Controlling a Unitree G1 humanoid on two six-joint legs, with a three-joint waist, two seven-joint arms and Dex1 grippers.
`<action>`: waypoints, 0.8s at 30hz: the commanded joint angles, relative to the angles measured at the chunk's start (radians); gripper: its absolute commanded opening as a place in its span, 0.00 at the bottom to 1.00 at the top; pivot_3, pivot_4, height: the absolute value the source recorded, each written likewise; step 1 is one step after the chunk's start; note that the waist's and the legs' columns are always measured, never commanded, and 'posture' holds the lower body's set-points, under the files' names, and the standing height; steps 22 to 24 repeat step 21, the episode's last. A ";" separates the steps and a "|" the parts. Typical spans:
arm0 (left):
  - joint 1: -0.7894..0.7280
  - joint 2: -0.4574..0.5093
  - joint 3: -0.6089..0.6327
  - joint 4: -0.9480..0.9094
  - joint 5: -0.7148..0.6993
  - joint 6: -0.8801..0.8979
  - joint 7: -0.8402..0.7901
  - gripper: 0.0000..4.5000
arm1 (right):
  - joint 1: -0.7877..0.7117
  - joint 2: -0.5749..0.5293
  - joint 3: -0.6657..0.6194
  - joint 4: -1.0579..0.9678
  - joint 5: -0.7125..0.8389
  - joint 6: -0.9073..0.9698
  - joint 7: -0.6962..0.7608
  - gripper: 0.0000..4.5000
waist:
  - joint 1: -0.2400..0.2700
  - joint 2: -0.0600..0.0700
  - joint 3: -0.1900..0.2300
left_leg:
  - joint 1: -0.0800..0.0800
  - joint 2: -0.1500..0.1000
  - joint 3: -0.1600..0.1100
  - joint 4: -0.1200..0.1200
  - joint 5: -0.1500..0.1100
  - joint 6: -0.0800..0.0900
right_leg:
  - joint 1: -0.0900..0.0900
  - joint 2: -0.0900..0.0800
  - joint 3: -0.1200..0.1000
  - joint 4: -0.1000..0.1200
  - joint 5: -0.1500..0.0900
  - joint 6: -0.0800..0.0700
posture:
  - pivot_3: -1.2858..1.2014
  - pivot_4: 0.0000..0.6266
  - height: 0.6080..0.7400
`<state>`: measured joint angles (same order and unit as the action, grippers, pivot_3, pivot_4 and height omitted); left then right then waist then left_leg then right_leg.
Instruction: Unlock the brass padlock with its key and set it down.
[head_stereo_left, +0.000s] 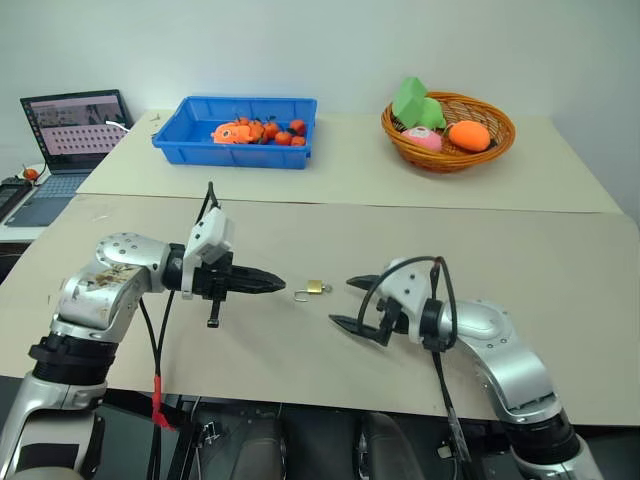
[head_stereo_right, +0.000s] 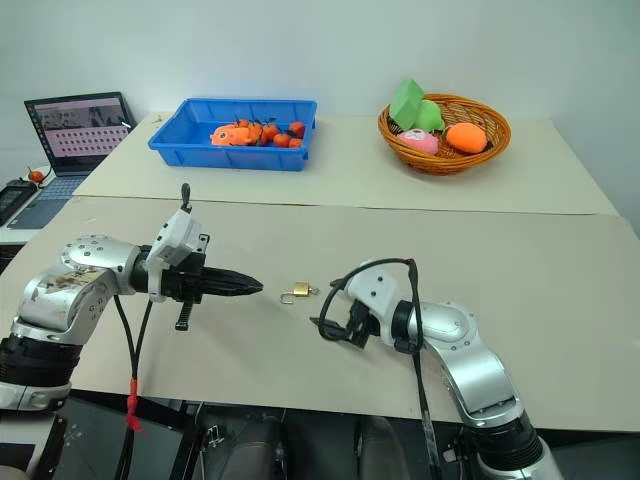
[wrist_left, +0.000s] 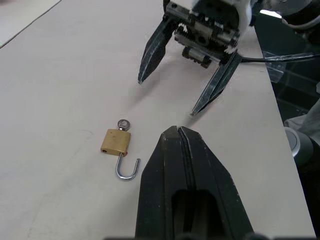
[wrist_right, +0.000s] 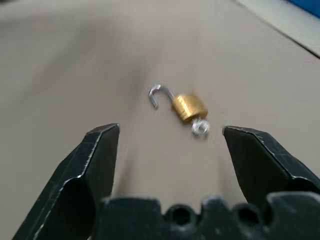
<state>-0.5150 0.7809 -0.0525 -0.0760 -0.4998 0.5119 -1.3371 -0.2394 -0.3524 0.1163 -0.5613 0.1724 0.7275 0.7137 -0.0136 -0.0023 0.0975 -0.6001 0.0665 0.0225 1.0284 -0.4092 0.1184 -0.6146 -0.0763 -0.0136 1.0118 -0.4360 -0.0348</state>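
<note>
Brass padlock (head_stereo_left: 317, 288) unlocked on table (head_stereo_left: 560, 260), between closed left pincer (head_stereo_left: 281, 287) and open right pincer (head_stereo_left: 340, 303).

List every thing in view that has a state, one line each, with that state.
brass padlock: unlocked, shackle swung open, lying flat on the table, held by neither gripper.
key: inserted in the padlock's base.
left gripper: shut, empty, beside the padlock.
right gripper: open, empty, apart from the padlock.
laptop: lid open, screen lit.
</note>
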 joint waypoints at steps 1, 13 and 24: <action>0.034 -0.052 0.121 -0.042 -0.041 0.058 0.184 0.00 | 0.064 0.201 -0.174 -0.150 0.002 0.176 -0.304 0.87 | 0.002 0.000 0.000 | -0.001 0.001 -0.002 0.000 0.000 0.000 | 0.000 0.000 0.000 0.000 0.000 0.000 | 0.52 0.24 0.27; 0.091 -0.425 0.359 0.084 0.211 -0.118 1.057 0.00 | 0.131 0.113 -0.117 -0.094 -0.458 0.090 -0.765 0.87 | 0.000 0.000 -0.001 | -0.001 -0.002 -0.002 -0.003 0.001 -0.009 | 0.000 0.000 0.003 0.001 0.000 0.002 | 0.52 0.24 0.27; 0.071 -0.439 0.354 0.198 0.246 -0.227 1.103 0.00 | 0.111 0.104 -0.139 0.019 -0.457 0.016 -0.759 0.87 | 0.000 0.000 -0.001 | -0.002 -0.002 -0.002 -0.002 0.000 -0.009 | 0.000 0.001 0.000 0.001 0.000 0.002 | 0.52 0.24 0.27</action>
